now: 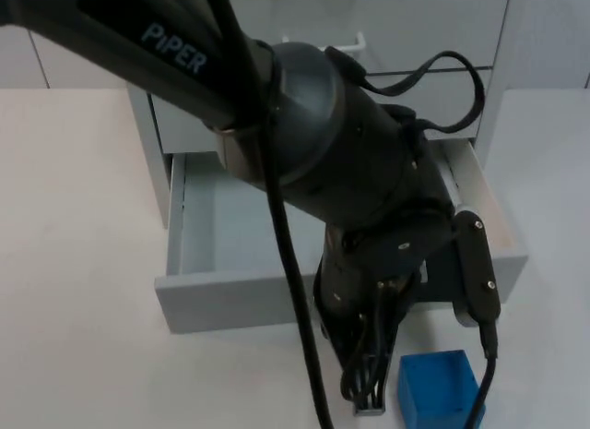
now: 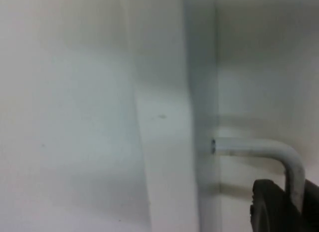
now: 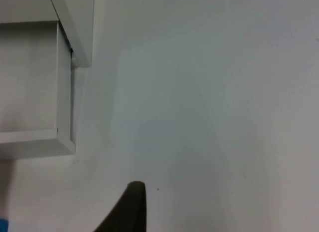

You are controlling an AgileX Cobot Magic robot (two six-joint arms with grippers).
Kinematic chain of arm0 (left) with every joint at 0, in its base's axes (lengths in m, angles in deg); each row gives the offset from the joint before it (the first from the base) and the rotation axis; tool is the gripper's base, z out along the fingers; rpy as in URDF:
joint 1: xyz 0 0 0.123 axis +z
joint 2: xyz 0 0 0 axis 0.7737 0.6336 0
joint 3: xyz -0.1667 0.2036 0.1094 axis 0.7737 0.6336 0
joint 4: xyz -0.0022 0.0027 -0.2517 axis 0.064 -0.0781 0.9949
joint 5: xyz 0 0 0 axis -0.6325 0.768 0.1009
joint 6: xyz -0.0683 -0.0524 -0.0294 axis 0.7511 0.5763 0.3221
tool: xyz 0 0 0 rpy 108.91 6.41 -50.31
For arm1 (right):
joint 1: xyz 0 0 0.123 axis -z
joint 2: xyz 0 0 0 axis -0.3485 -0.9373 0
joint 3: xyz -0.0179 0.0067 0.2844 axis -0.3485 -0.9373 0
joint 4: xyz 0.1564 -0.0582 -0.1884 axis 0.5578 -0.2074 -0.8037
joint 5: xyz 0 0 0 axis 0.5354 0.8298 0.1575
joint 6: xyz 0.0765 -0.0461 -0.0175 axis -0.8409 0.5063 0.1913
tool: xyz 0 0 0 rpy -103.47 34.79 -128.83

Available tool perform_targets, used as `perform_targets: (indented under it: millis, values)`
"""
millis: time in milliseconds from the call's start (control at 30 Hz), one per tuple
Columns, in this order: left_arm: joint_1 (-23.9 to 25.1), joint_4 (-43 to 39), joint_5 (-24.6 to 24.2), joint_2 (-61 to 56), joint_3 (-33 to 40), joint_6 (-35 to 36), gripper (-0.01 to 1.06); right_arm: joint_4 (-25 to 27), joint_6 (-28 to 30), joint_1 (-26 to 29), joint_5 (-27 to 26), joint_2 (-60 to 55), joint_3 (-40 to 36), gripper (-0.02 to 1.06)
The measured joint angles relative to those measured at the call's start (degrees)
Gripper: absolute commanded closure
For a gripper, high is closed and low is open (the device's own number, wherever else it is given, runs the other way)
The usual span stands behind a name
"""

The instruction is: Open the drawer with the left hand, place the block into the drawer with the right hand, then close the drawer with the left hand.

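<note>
The grey drawer (image 1: 207, 231) stands pulled out of the cabinet (image 1: 415, 23), and its inside looks bare. My left arm reaches down over its front panel (image 1: 230, 300). The left gripper (image 1: 369, 392) is at the drawer's white bar handle (image 2: 259, 147), with a black finger (image 2: 269, 209) on each side of the bar. A blue block (image 1: 438, 385) rests on the table just in front of the drawer, right of the left gripper. My right gripper (image 3: 130, 207) hangs over white table beside the drawer's corner (image 3: 62, 139); a sliver of the blue block (image 3: 2, 224) shows there.
Another closed drawer with a white handle (image 1: 346, 46) sits higher in the cabinet. White table (image 1: 74, 263) spreads to the left of the drawer and also to its right (image 1: 553, 171).
</note>
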Motion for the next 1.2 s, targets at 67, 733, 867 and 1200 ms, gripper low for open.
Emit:
perform_targets:
  millis: [67,733,867,1200]
  values:
    - [-0.12,1.53,0.00,0.00,0.10,-0.13,1.05,0.00,-0.11,0.00,0.00,0.00,0.00,-0.01]
    - [-1.90,8.34,-1.57,-7.46,1.16,-2.43,0.24,0.00,-0.11,0.00,0.00,0.00,0.00,-0.01]
    - [-1.61,8.10,-2.76,-11.43,1.16,-2.43,0.24,0.00,-0.11,0.00,0.00,0.00,0.00,-0.01]
    - [-0.18,11.39,-6.04,-20.48,1.16,-2.43,0.24,0.00,-0.11,0.00,0.00,0.00,0.00,-0.01]
